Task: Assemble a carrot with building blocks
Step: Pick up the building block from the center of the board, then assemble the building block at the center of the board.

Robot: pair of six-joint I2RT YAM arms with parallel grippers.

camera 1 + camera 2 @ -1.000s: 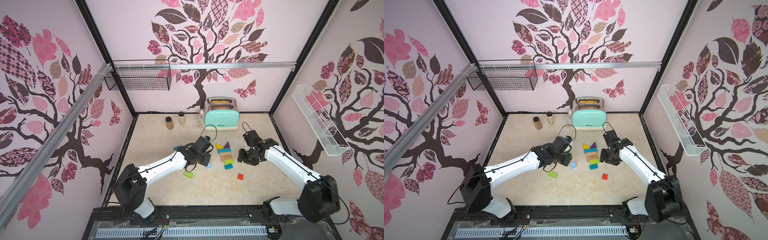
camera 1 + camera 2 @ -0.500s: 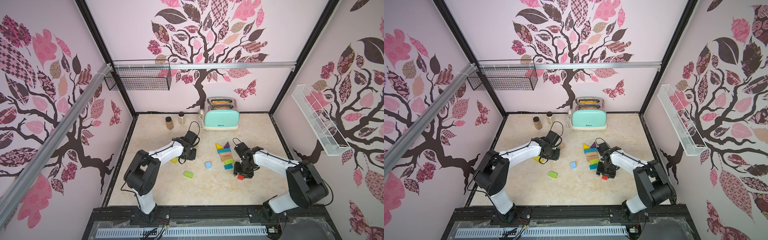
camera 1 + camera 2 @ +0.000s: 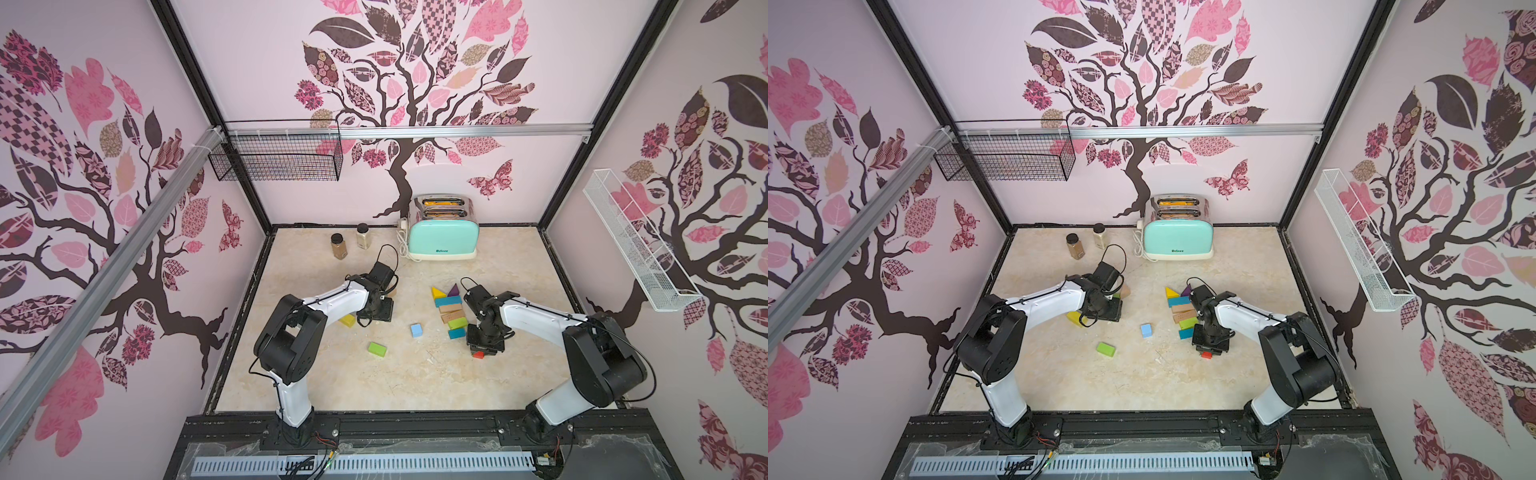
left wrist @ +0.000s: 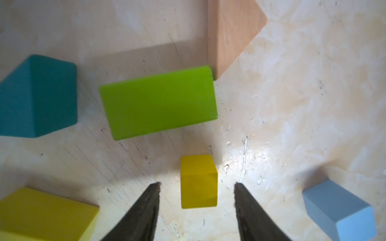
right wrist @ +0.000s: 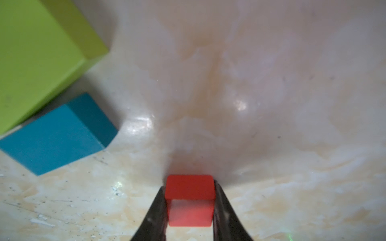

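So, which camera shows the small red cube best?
The right wrist view: the red cube appears close and large, pinched between the fingertips of the right gripper. In both top views it is only a red sliver under that gripper. The left wrist view does not show it.

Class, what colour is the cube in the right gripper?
The cube is red, clearest in the right wrist view.

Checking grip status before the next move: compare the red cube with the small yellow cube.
The red cube is clamped in the right end effector's jaws; the yellow cube sits loose between the left end effector's open jaws, touching neither. One is red, one yellow. Both are small cubes.
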